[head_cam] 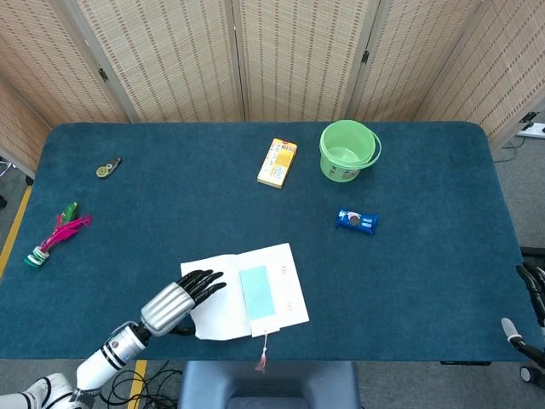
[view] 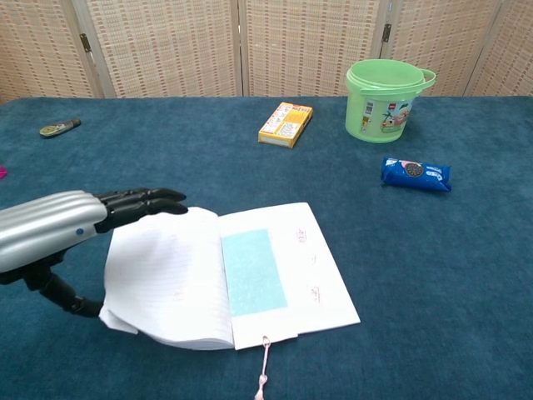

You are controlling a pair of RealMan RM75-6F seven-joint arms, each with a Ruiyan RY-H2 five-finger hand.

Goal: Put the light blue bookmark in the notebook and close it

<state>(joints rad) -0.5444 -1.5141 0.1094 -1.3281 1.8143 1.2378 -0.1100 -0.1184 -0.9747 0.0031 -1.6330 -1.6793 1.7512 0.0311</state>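
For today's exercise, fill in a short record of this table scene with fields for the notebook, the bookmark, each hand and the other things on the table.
notebook: open on the table, left page lifted off it
light blue bookmark: flat on the right page, beside the spine
left hand: fingers extended along the raised left page's edge
right hand: at the table's right edge, holds nothing
others: green bucket, yellow box, blue snack pack
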